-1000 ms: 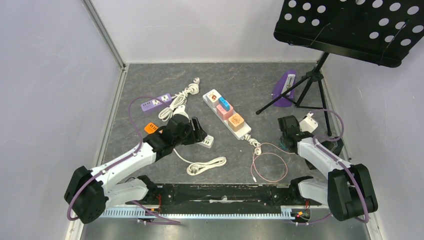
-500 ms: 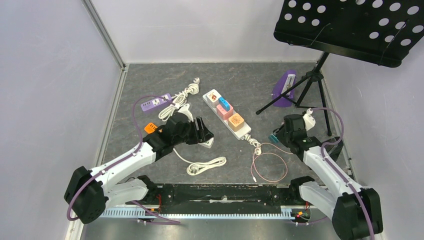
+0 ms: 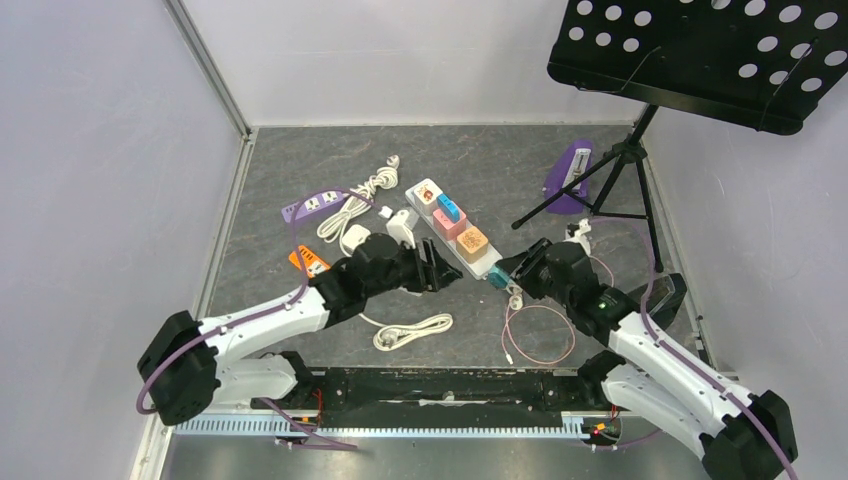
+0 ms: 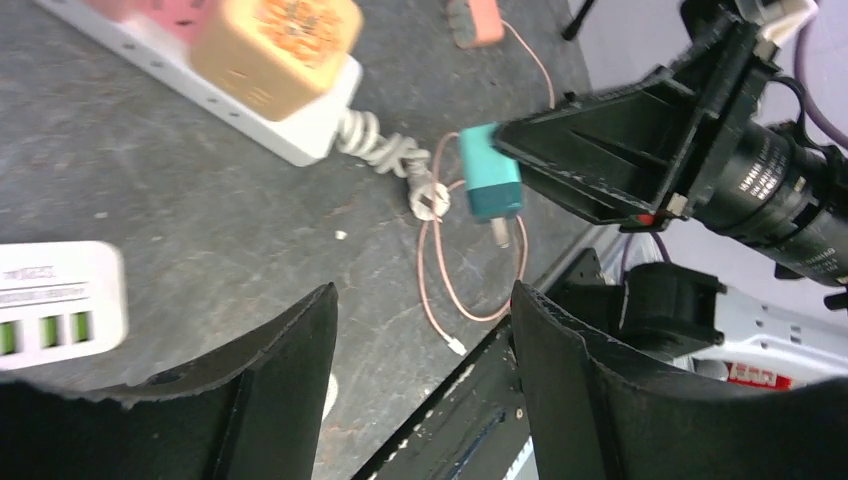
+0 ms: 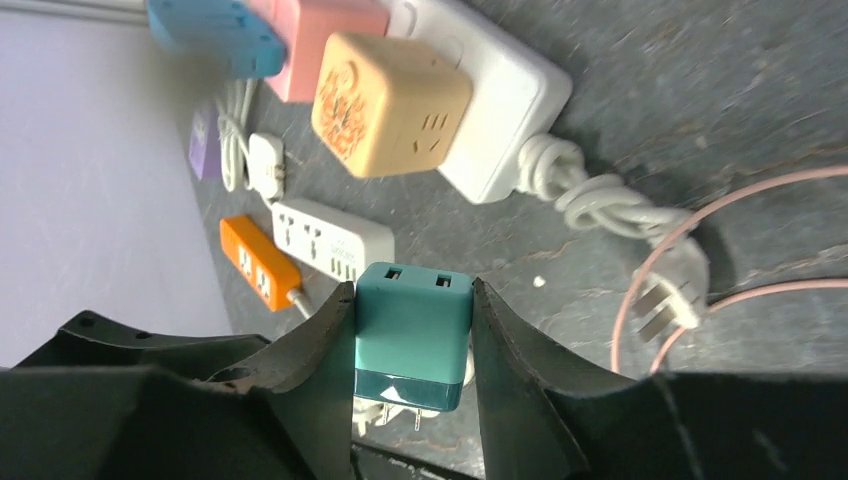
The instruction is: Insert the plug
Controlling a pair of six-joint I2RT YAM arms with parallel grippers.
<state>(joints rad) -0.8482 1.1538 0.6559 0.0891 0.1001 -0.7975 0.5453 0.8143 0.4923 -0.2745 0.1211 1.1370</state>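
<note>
Your right gripper is clamped on the teal plug, with one finger pressed flat against each side. The plug's prongs show at its lower edge in the right wrist view. You hold the plug above the mat, just beside the cord end of the white power strip and near the strip's coiled cord. The tan cube adapter sits in the strip's nearest socket. Your left gripper stands wide open, holds nothing, and faces the plug from close by.
</note>
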